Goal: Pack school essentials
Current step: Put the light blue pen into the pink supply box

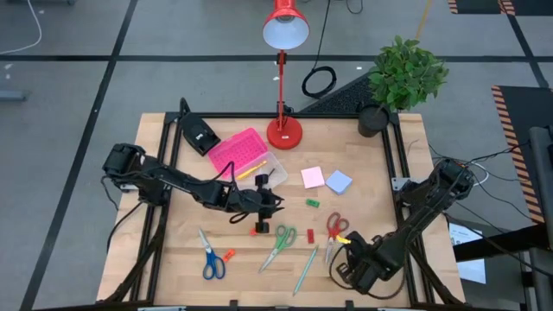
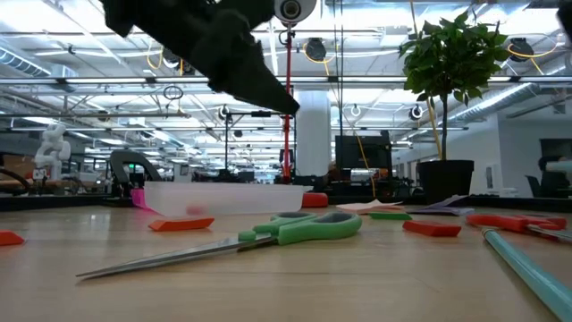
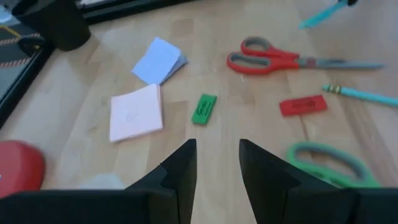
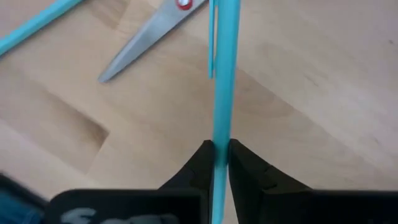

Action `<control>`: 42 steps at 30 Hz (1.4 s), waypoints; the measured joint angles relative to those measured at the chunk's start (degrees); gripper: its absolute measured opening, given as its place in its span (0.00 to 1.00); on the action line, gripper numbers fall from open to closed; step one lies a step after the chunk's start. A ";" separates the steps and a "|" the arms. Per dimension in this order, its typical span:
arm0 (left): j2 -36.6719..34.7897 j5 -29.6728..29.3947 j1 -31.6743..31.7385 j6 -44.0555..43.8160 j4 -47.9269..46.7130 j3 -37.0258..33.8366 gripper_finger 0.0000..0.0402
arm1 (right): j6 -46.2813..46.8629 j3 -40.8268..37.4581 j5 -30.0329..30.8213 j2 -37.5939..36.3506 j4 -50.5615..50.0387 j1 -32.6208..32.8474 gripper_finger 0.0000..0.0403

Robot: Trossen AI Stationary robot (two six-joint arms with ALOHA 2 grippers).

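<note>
Currently our right gripper (image 4: 221, 163) sits low at the table's front right, both fingers pinched onto a teal pen (image 4: 222, 74); the right wrist view shows the pen clamped between the pads, running straight out ahead, with the red scissors' blade tips (image 4: 140, 46) just beside it. Our left gripper (image 3: 216, 163) hangs above mid-table, just in front of the pink-lidded box (image 1: 244, 154), fingers a narrow gap apart and holding nothing.

We see the rest of the essentials spread on the wooden table (image 1: 363, 164):
- blue scissors (image 1: 210, 257) front left, an orange eraser (image 1: 229, 255) touching or just beside them
- green scissors (image 1: 278, 243) at centre front, red eraser (image 1: 310, 235) beside the handles
- red scissors (image 1: 335, 228) right of centre
- a teal pencil (image 1: 305, 270) near the front edge
- green eraser (image 1: 313, 203) mid-table
- pink pad (image 1: 313, 177) and blue pad (image 1: 339, 181) side by side, near the red lamp's base (image 1: 284, 133)
</note>
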 joint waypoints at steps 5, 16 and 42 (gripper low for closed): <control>2.19 6.30 0.65 1.66 4.20 -0.01 0.31 | 0.13 0.03 9.50 0.16 0.16 2.85 0.06; 1.86 9.96 -0.47 9.46 2.02 4.85 0.34 | -6.15 -0.12 29.40 1.45 0.96 3.87 0.06; 1.62 12.62 1.80 16.06 -23.77 30.27 0.59 | -20.24 -7.68 33.97 -1.76 13.95 1.85 0.06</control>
